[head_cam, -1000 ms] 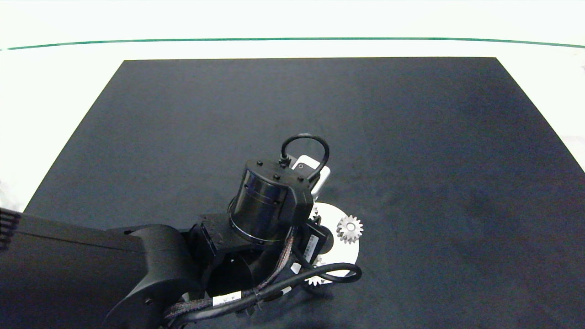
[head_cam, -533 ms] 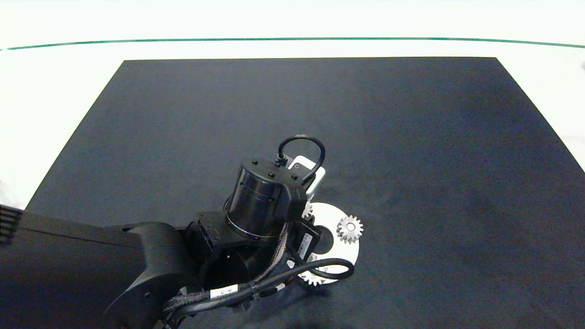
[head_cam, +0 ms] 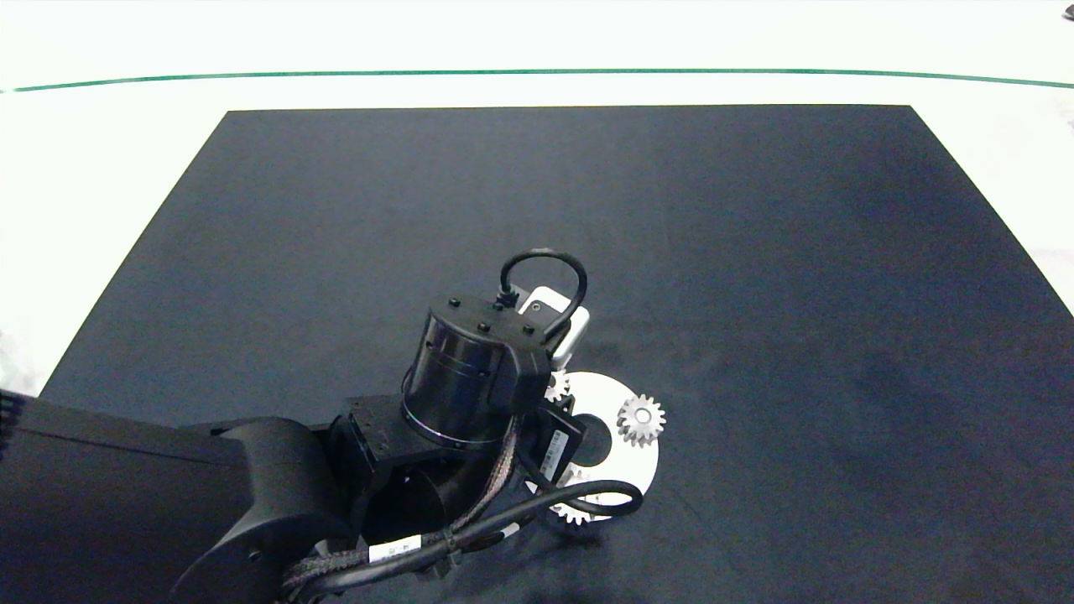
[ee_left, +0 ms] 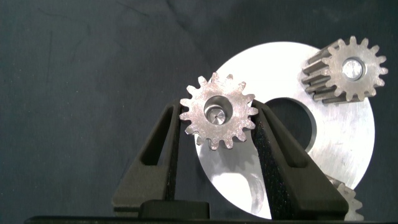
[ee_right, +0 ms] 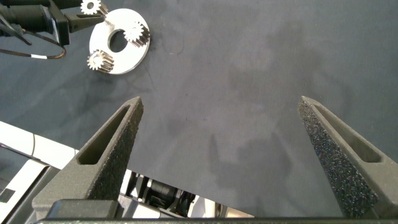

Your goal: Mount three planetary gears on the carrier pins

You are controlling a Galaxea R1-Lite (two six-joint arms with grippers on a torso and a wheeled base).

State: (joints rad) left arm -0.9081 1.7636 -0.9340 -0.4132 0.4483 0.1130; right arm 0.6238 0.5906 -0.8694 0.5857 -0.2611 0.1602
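Note:
The white carrier disc lies on the black mat. One planetary gear sits on a carrier pin whose top fills its hole. A second gear at the disc's near rim is half hidden by a cable. My left gripper is shut on the third gear at the disc's far-left rim. Both pads touch its teeth, and a grey face shows down its hole. I cannot tell whether it is seated. My right gripper is open over bare mat, far from the disc.
The black mat covers most of a white table, with a green line near the far edge. The left arm's wrist and cable loop hang over the disc's left half. Open mat lies to the right and beyond.
The left wrist has drifted left in the head view. More of the disc and of the gear at its far-left rim now shows. The disc and the other two gears stayed put.

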